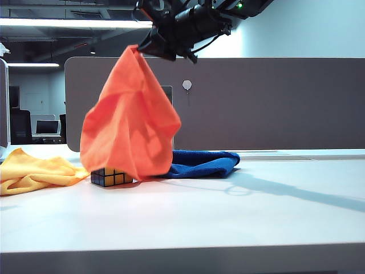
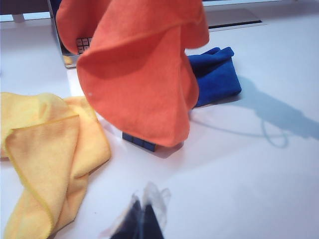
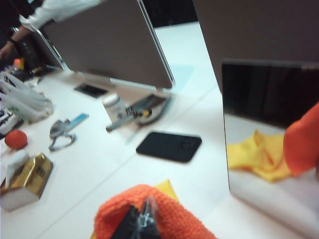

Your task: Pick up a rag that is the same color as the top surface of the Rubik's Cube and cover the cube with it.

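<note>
- White tabletop (image 1: 239, 222) fronted by a grey partition; an office with ceiling lights lies beyond.
- Right gripper (image 1: 165, 48) is high over the table, reached across to the left half of the exterior view. Jaws are closed, pinching one corner of the rag (image 1: 130, 123); in its own wrist view orange fuzz bunches around the fingertips (image 3: 142, 221).
- The rag hangs as a loose, folded curtain. Its lower hem drapes over the top of the Rubik's Cube (image 1: 111, 176), which sits on the table between the yellow cloth (image 1: 34, 171) and the blue cloth (image 1: 202, 162).
- Cube state: only the lower rows of stickers show below the hem in the exterior view; the left wrist view shows just a dark bottom edge (image 2: 139, 142). So it is partly draped, not yet covered.
- Left gripper (image 2: 144, 216) is raised above the table, well apart from the cube. Fingertips appear together with nothing between them (blurred, so read with caution).
- Judgement, step in hand: lowering and laying the rag.
  - Most of the cloth seems to hang on the blue-cloth side, so the descent should carry the pinched corner across the cube towards the yellow cloth.
  - Lower slowly, so the hem does not drag or nudge the light cube.
  - Release only when the cloth has slackened onto the table on all sides.
- Risk: folds bunching on one side could leave a face exposed.
</note>
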